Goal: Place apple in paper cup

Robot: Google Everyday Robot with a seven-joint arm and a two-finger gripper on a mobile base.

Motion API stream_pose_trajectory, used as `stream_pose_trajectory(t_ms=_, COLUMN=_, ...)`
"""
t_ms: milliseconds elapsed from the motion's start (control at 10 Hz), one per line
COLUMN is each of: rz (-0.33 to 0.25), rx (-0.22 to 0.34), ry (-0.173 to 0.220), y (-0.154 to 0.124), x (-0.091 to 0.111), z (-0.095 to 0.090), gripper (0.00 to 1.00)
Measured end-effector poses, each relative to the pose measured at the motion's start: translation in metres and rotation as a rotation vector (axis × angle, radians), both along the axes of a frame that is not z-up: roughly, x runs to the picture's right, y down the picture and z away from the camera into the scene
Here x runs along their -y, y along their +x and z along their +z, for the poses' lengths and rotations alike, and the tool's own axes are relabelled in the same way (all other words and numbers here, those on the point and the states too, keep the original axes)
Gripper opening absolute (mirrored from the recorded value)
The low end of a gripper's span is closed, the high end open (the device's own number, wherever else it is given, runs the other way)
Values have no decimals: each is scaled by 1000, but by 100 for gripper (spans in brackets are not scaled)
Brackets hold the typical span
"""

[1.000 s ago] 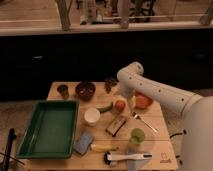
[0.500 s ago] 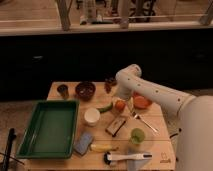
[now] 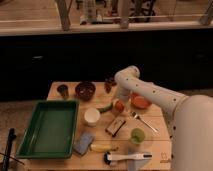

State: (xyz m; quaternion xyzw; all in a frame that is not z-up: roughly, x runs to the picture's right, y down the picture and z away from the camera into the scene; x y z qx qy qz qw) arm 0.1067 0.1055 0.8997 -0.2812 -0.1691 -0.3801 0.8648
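The robot's white arm is the biggest thing in view. It enters from 4 o'clock and reaches across the wooden table toward its middle. On the table's 9 o'clock side sits the green tray.

Along the far edge, from 10 to 12 o'clock, stand a small dark cup, a dark bowl and a small dark object that cannot be made out. The orange bowl is at 2 o'clock, partly under the arm.

The gripper points down just past the table's centre, and the apple is directly at its tip, touching or nearly so. Whether the gripper is closed on the apple or only poised around it cannot be told. The apple is low, at or just above the tabletop.

The paper cup stands upright at 8 o'clock from the apple, near it but apart, with a small green piece between them.

At 6 o'clock from the apple lies a brown box. A fork lies at 4 o'clock and a light green cup at 5 o'clock. Along the near edge lie a blue sponge, a banana and a white-handled brush.
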Motion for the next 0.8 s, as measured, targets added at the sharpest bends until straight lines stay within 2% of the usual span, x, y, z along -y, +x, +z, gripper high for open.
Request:
stream_pose_trajectory(t_ms=100, rz=11, rx=7, ry=-1, y=2, x=0, z=1, gripper=38)
stream_pose_trajectory(t_ms=300, rz=25, rx=16, ry=5, y=4, x=2, z=2, gripper=20)
stream_pose_trajectory(t_ms=400, rz=28, rx=24, ry=10, y=3, x=3, z=2, gripper=8)
stream_pose_trajectory(t_ms=600, rz=35, rx=41, ry=29, y=5, x=13, z=-6, gripper=0)
stream_pose_trajectory(t_ms=800, rz=38, rx=65, ry=55, y=4, x=28, z=-19, gripper=0)
